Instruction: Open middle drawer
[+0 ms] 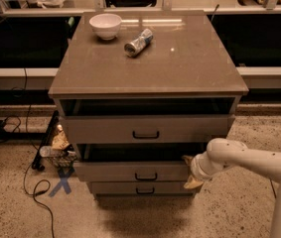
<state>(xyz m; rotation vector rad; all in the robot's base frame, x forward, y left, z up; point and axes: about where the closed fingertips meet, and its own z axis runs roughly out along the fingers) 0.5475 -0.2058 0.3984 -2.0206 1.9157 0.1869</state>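
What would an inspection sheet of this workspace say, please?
Surface: cabinet top carries a bowl and a can lying on its side.
Job's things: middle drawer partly pulled out; top drawer also ajar.
Clutter: litter on the floor left of the cabinet.
End effector: at the middle drawer's right end.
Cables: black cable loops on the floor, left.
Surroundings: blue tape cross on a speckled floor.
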